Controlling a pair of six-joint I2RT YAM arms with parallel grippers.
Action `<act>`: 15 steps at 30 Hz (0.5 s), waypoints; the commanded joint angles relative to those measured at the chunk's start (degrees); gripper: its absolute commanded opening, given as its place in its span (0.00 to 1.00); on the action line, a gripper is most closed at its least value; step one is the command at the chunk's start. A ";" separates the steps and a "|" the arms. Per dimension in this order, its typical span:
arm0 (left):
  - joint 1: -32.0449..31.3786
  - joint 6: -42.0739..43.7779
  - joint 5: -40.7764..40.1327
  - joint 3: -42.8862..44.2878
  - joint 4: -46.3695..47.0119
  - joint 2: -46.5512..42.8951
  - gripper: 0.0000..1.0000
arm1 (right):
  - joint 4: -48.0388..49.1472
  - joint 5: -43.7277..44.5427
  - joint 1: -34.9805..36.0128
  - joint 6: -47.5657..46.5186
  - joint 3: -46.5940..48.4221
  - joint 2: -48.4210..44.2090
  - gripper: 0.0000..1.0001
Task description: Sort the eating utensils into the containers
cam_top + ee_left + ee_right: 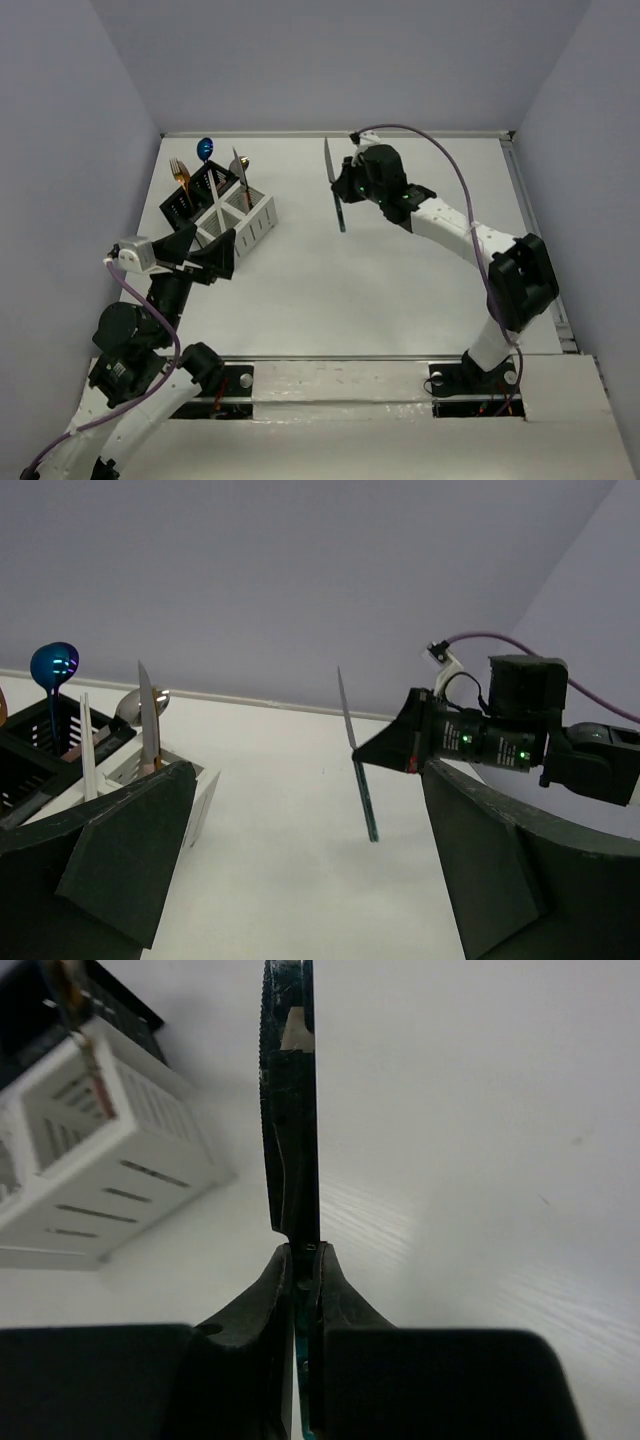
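My right gripper (345,186) is shut on a knife (335,187) with a silver blade and a dark teal handle, held upright above the table's middle back; it also shows in the left wrist view (357,755) and the right wrist view (290,1110). The black caddy (192,190) holds a blue spoon (205,149) and a gold fork (179,173). The white caddy (245,218) beside it holds a knife (240,170) and white chopsticks (86,745). My left gripper (215,256) is open and empty, just in front of the caddies.
A raised rail (530,215) runs along the table's right side and another along the back edge (330,133). Grey walls enclose the table on three sides. The arm bases (340,385) sit at the near edge.
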 commanded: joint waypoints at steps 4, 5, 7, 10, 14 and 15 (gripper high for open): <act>-0.22 0.47 0.50 -0.37 2.72 1.53 0.99 | 31.98 -0.16 10.11 3.09 17.30 11.58 0.00; -0.22 0.56 0.59 -0.37 2.80 1.62 0.99 | 32.61 -1.38 10.91 3.00 19.96 13.51 0.00; -0.22 0.64 0.59 -0.37 2.80 1.88 0.99 | 34.02 -2.18 13.01 2.12 24.80 19.49 0.00; -0.22 0.65 0.24 -0.37 2.63 2.06 0.99 | 35.96 -1.57 14.87 -0.51 33.24 26.17 0.00; -0.22 0.65 0.24 -0.37 2.72 2.14 0.99 | 36.58 -0.17 16.80 -3.76 42.73 33.73 0.00; -0.22 0.65 0.24 -0.45 2.72 2.14 0.99 | 35.88 0.10 17.33 -4.81 47.10 35.31 0.00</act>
